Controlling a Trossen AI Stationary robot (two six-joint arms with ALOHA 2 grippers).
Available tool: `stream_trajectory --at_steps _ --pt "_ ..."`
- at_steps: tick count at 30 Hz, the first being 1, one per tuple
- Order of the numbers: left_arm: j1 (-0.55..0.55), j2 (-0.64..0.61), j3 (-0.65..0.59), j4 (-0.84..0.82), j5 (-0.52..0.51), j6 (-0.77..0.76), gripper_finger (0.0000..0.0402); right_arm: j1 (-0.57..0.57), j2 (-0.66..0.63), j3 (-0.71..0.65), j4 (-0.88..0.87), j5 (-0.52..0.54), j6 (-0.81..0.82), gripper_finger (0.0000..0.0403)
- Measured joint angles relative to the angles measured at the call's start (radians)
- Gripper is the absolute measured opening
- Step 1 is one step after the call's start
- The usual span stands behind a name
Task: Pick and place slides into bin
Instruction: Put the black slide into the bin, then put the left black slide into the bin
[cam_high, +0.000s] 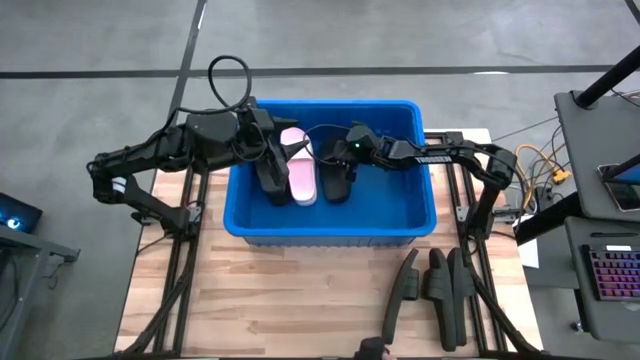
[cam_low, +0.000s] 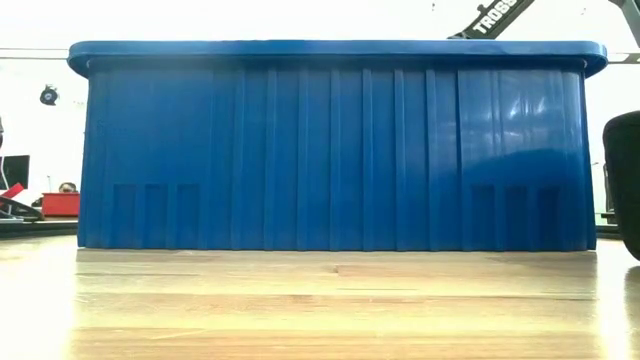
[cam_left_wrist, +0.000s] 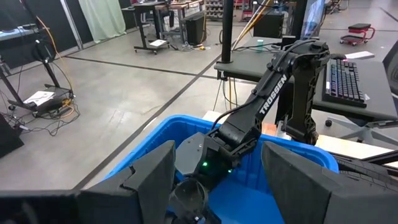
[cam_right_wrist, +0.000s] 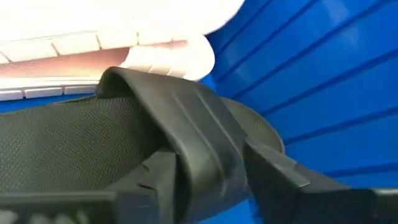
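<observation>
**Both arms reaching into the blue bin among the slides**

Both arms are reaching over the bin (cam_high: 330, 222) from opposite sides, and the bin is sitting on the far half of the wooden table (cam_high: 300, 300).

The right gripper (cam_high: 343, 160) is sitting low inside the bin, and in the right wrist view its jaws are opening around the wide strap of a black slide (cam_right_wrist: 124, 143): one dark finger (cam_right_wrist: 158, 180) is lying to one side of the strap and the other on the opposite side, both touching it. That black slide (cam_high: 337, 178) is lying in the bin just beside a pale pink slide (cam_high: 301, 172), whose ribbed sole is showing close behind it in the wrist view.

The left gripper (cam_high: 268, 150) is hanging over the bin's left part, above another black slide (cam_high: 272, 180) that is lying on the other side of the pink one. In the left wrist view its jaws are standing wide apart with nothing between them.

Three more black slides (cam_high: 440, 285) are lying on the bare table at the near right, outside the bin, close together. From table height the ribbed blue wall is filling the picture and hiding everything inside.
</observation>
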Motion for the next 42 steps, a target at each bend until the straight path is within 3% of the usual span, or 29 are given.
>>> stream_trajectory --at_steps 6,11,18,23,32,39,42 --pt "0.000 0.000 0.000 0.000 0.000 0.000 0.0223 -0.011 0.000 0.104 -0.246 -0.109 0.110 0.0225" --pt "0.000 0.016 0.000 0.002 0.000 0.001 0.0223 -0.016 -0.001 0.186 -0.387 -0.129 0.154 0.0256" --pt "0.000 0.052 0.001 0.000 0.003 0.009 0.0223 -0.023 -0.001 0.332 -0.647 -0.180 0.218 0.0269" --pt "0.000 0.066 0.001 0.000 0.003 0.009 0.0223 -0.023 -0.033 0.421 -0.724 -0.192 0.320 0.0257" --pt "0.000 0.063 0.001 -0.002 0.003 0.037 0.0223 -0.004 -0.339 0.451 -0.720 -0.218 0.363 0.0225" --pt "0.002 0.072 0.002 0.003 0.047 0.118 0.0223 0.062 -0.636 0.416 -0.776 -0.455 0.580 0.0221" --pt "0.002 0.091 0.001 0.021 0.048 0.184 0.0223 0.147 -0.739 0.404 -0.825 -0.470 0.691 0.0221"
